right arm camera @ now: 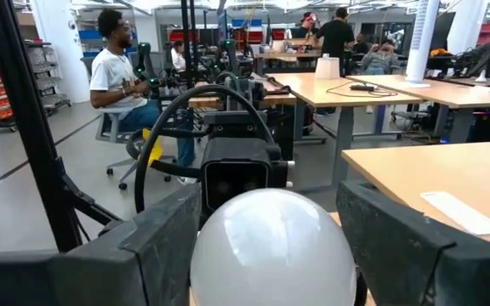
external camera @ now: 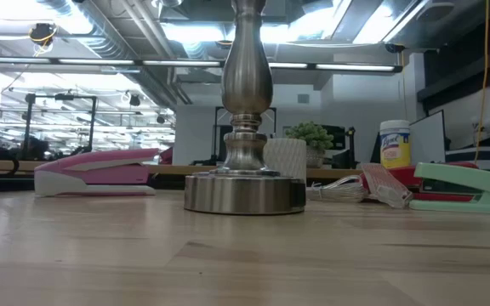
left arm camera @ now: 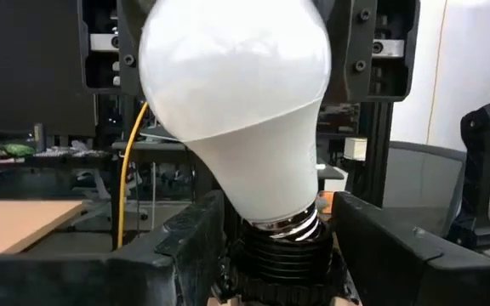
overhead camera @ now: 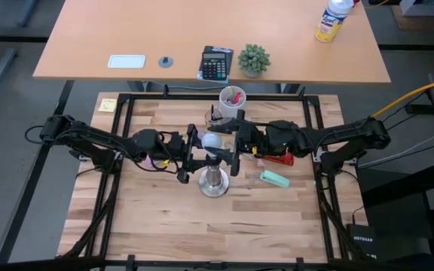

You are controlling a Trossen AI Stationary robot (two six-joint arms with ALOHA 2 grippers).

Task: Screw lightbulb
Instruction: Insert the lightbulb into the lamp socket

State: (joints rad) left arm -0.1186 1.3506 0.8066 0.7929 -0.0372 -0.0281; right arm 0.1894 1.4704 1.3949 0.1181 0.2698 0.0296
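Note:
The white lightbulb (left arm camera: pixel 236 110) stands at the top of the silver metal stand (overhead camera: pixel 214 182), high above the table's middle. Its silvery screw base (left arm camera: pixel 292 228) sits in the stand's black socket (left arm camera: pixel 279 259), with the globe leaning a little to one side. My right gripper (right arm camera: pixel 270 242) reaches in from the table's right and is shut on the globe. My left gripper (left arm camera: pixel 279 272) comes from the left at socket height; it is open, with one finger on each side of the socket. The low view shows the stand's round foot (external camera: pixel 245 191) and metal stem on the table. My right gripper pinches the bulb's round globe (right arm camera: pixel 204 246) at its widest part between its two fingers (right arm camera: pixel 156 246). The fingers come in level from the table's right side. The bulb is off the table, its screw base down in the socket, slightly tilted.
A pink stapler (external camera: pixel 96 170) lies left of the stand, under my left arm. A green stapler (overhead camera: pixel 274 178) and a red object (overhead camera: pixel 277 158) lie to the right. A white cup of pens (overhead camera: pixel 232 102) stands just behind. The table's near half (overhead camera: pixel 217 226) is bare wood.

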